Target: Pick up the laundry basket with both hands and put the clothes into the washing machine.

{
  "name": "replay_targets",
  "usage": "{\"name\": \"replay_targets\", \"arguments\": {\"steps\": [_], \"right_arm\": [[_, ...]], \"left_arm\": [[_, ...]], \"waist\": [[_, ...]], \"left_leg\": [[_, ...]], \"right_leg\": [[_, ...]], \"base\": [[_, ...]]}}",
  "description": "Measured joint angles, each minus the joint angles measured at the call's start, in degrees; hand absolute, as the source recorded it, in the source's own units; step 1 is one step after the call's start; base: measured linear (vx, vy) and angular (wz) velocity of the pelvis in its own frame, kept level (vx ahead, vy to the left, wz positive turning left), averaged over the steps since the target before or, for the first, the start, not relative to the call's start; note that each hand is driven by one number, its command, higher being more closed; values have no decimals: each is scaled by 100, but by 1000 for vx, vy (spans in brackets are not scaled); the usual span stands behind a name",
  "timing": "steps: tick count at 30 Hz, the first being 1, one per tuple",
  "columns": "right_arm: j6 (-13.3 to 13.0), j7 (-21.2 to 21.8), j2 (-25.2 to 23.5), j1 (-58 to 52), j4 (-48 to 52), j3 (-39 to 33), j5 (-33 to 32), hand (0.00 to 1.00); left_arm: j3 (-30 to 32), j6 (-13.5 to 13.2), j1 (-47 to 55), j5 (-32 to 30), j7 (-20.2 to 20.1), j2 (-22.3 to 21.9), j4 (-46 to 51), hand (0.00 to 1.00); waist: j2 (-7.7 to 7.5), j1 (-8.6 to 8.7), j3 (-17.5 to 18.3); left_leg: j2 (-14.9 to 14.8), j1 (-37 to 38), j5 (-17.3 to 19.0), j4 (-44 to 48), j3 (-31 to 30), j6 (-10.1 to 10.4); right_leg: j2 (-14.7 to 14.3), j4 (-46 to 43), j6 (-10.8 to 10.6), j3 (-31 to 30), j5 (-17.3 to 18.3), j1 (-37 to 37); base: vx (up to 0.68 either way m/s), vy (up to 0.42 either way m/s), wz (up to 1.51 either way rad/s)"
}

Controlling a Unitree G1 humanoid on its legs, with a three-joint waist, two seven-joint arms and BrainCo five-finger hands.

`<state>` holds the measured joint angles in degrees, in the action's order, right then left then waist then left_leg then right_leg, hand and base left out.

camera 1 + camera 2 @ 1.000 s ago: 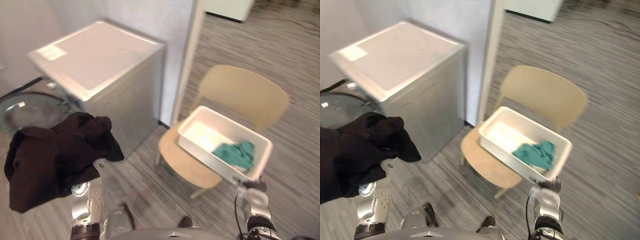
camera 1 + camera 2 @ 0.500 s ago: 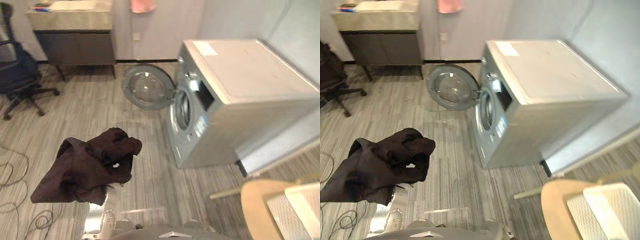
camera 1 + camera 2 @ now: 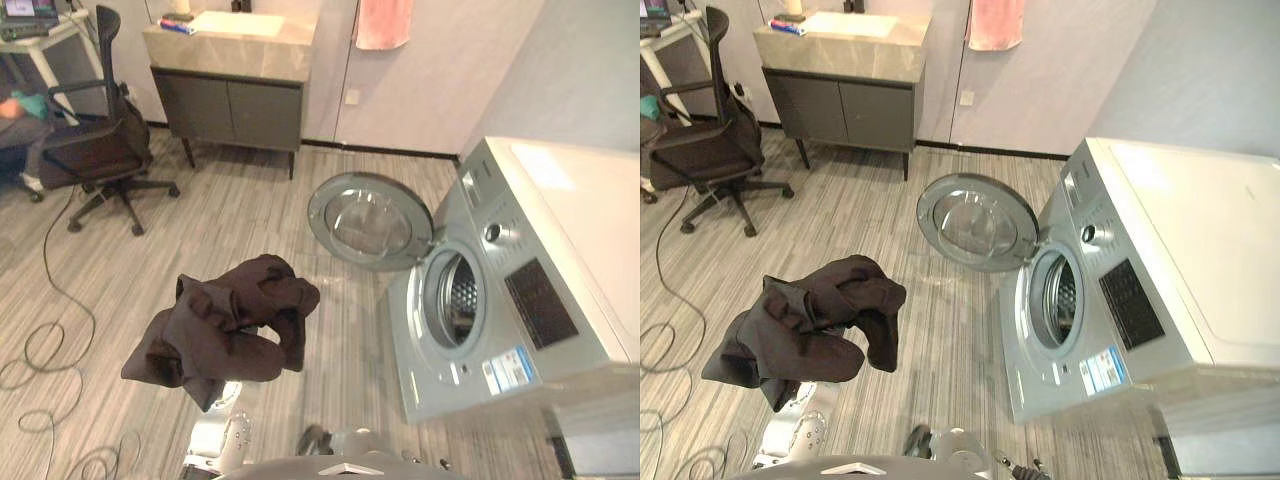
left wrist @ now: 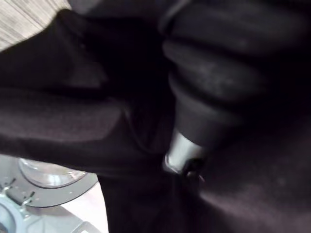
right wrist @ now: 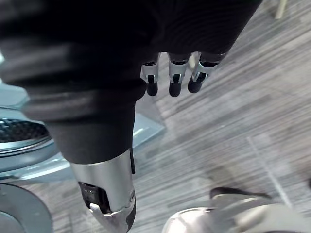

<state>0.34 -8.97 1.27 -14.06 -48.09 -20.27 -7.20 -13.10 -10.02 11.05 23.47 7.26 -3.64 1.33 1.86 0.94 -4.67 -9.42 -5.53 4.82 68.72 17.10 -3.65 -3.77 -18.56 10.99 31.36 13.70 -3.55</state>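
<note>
Fingers [image 5: 173,80] of the robot's right hand [image 5: 150,77] hang side by side, loosely bent and holding nothing, with the thumb [image 5: 111,199] set apart from them, above the grey striped floor [image 5: 243,111].

The left hand [image 4: 181,148] is buried in a dark garment [image 3: 225,330]. One silver finger shows against the black folds, and whether the rest are curled or straight cannot be told. The garment lies bunched over that hand, held up off the floor at the near left of the scene, with its loose ends drooping on either side.

To the right stands the silver washing machine [image 3: 530,290], its front turned toward the left. Its round glass door [image 3: 368,220] is swung wide open on the far side of the garment, and the mouth of the drum [image 3: 455,298] lies uncovered. The garment hangs well apart from the machine, to the left of the opening and nearer than the door.

At the far left a black office chair [image 3: 95,150] sits on the floor. Beside it, against the far wall [image 3: 450,70], is a dark cabinet [image 3: 228,100] with a pale stone top, and a pink towel [image 3: 383,20] hangs on the wall just to its right.
</note>
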Motion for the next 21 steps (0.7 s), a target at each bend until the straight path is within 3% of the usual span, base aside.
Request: {"name": "replay_targets", "arguments": {"steps": [1, 2, 4, 5, 6, 8, 9, 10, 11, 12, 13, 14, 17, 18, 19, 21], "right_arm": [[-7, 6, 66, -39, 154, 261, 82, 0], [-11, 1, 65, -44, 327, 480, 89, 0], [-33, -45, 27, -54, 670, 856, 120, 0], [-58, -58, -54, -26, 757, 1063, 268, 0], [-55, -70, -103, 23, 807, 1104, 316, 0], [-47, -124, -201, 18, 893, 1225, 452, 0], [-57, -133, -199, 67, 890, 1266, 546, 0], [-55, -138, -189, 101, 892, 1277, 548, 0], [-65, -145, -126, 112, 897, 1279, 633, 0], [-67, -152, -80, 72, 871, 1281, 692, 0], [-21, -165, -215, 176, 668, 1283, 753, 0], [-32, -153, -291, 149, 704, 1288, 769, 0], [-67, -168, -401, 153, 629, 1331, 945, 0], [-63, -170, -399, 153, 615, 1330, 993, 0], [-60, -161, -372, 165, 633, 1329, 992, 0], [-26, -162, -313, 294, 589, 1330, 984, 0]], "left_arm": [[124, 0, 76, 1, 13, -1, 10, 100], [219, 0, 170, 3, 22, 3, 11, 100], [273, 5, 367, 6, 111, 10, 10, 100], [304, 24, 420, 5, 129, 2, 8, 100], [294, 33, 425, -3, 126, 2, 8, 100], [326, 38, 441, -4, 123, 5, 8, 100], [354, 36, 427, -6, 123, 3, 7, 100], [364, 35, 421, -7, 124, 0, 4, 100], [388, 35, 445, -8, 132, -4, -35, 100], [393, 30, 465, -9, 133, -5, -48, 100], [590, 18, 476, -8, 170, 64, -220, 100], [656, 26, 489, -5, 242, 45, -266, 100], [567, 25, 576, -7, 240, 86, -230, 100], [555, 27, 571, -6, 239, 92, -229, 100], [551, 28, 537, -5, 225, 100, -219, 100], [566, 41, 414, -5, 208, 128, -236, 100]], "waist": [[-20, -110, 7], [-72, -177, 7], [-189, -256, 71], [-221, -248, 66], [-237, -258, 58], [-246, -310, 68], [-248, -305, 77], [-234, -305, 83], [-107, -328, 149], [13, -345, 189], [-209, -311, 174], [-287, -227, 232], [-454, -277, 272], [-434, -261, 273], [-421, -237, 296], [-377, -233, 277]], "left_leg": [[-329, -479, -19, 873, -169, -33], [-523, -737, 9, 1125, -257, 7], [-889, -1158, 168, 966, -321, 100], [-1060, -1446, 354, 448, -438, 115], [-1053, -1522, 434, 83, -523, 128], [-819, -1538, 705, -1436, -778, 277], [-437, -1528, 775, -2609, -1167, 349], [-181, -1537, 720, -3451, -1555, 406], [42, -1393, 278, -4811, -2297, 569], [33, -1297, -171, -5150, -2579, 898], [230, -1158, -205, -4904, -2439, 1316], [247, -1159, -62, -4758, -2391, 1246], [171, -1331, 821, -3421, -2027, 1023], [183, -1339, 962, -3316, -1984, 976], [146, -1321, 1200, -3282, -1589, 861], [35, -1225, 1323, -3385, -905, 709]], "right_leg": [[-138, 14, -27, -373, 128, 220], [-157, 42, -56, -706, 182, 367], [-147, 210, -153, -1371, 166, 621], [-69, 314, -309, -1833, 171, 810], [-32, 349, -334, -2037, 177, 887], [164, 392, -469, -2574, 217, 1025], [377, 376, -673, -2894, 308, 1050], [508, 349, -864, -3147, 412, 1060], [623, 290, -1166, -3540, 584, 1074], [623, 271, -1326, -3728, 689, 1110], [853, 270, -1464, -4109, 775, 1151], [900, 282, -1458, -4202, 636, 1105], [1055, 323, -1622, -5146, 167, 948], [1109, 340, -1664, -5285, 102, 870], [1257, 362, -1758, -5537, -43, 600], [1436, 433, -1822, -5604, -467, 193]], "base": [[376, 26, -157], [460, 64, -189], [471, 122, -187], [468, 176, -163], [549, 267, -167], [400, 299, -134], [446, 431, -123], [547, 576, -156], [467, 529, -139], [525, 656, -152], [411, 506, -103], [379, 464, -95], [294, 393, -138], [236, 380, -179], [162, 374, -173], [96, 404, -192]]}}
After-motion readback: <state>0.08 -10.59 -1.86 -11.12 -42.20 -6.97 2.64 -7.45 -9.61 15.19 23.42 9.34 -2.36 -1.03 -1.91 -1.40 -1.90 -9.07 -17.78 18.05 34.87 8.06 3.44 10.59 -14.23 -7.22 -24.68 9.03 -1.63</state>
